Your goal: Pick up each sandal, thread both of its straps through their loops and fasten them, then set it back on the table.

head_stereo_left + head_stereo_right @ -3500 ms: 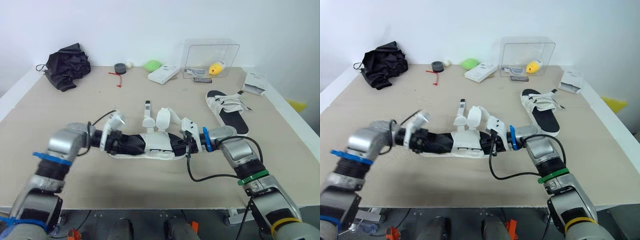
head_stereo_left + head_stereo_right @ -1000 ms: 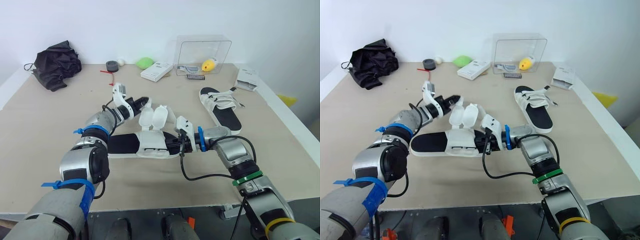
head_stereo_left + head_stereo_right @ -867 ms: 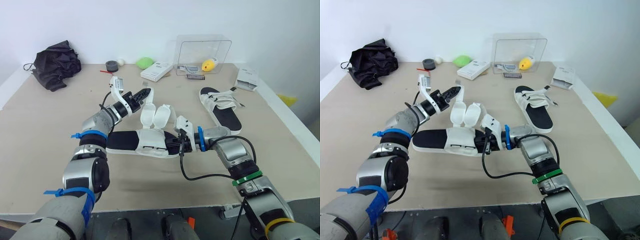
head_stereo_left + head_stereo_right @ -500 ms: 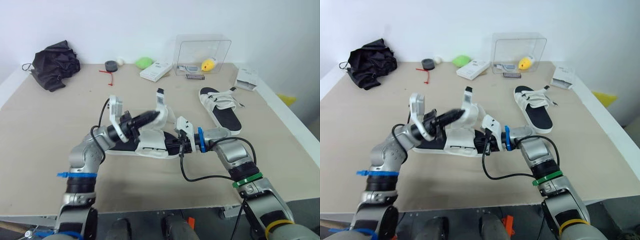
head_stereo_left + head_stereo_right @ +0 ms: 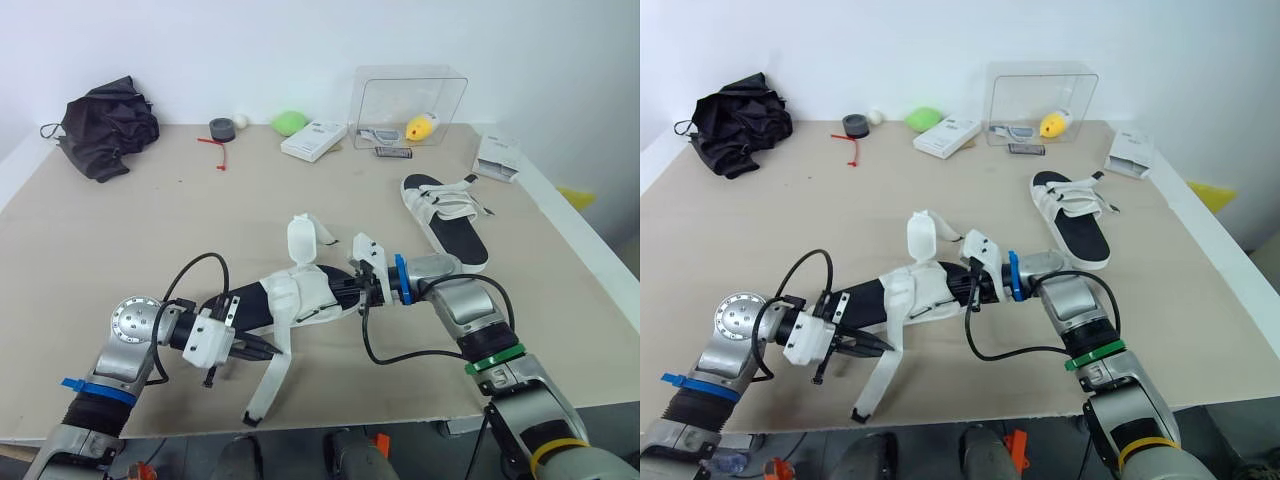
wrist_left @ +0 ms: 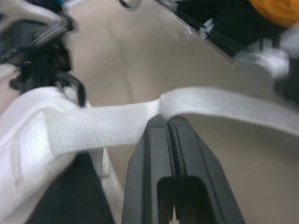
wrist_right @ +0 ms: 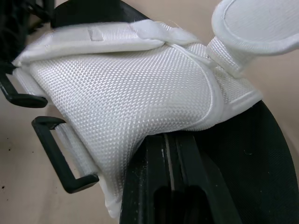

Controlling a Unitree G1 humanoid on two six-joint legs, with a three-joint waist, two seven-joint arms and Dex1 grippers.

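left gripper [image 5: 266,349]: jaws pressed together, pinching a white strap [image 5: 270,378] of the near sandal [image 5: 300,297]. The strap's free end trails toward the near edge of the counter [image 5: 110,240]. It runs past a black loop [image 6: 77,91]; cannot tell if it goes through.
right gripper [image 7: 167,140]: jaws clamped on the sandal's rim, where the white upper meets the black sole.
The near sandal sits mid-counter between the two grippers. Its second strap [image 5: 302,238] stands upright.
other sandal [image 5: 447,208]: flat on the counter, far right, well apart.
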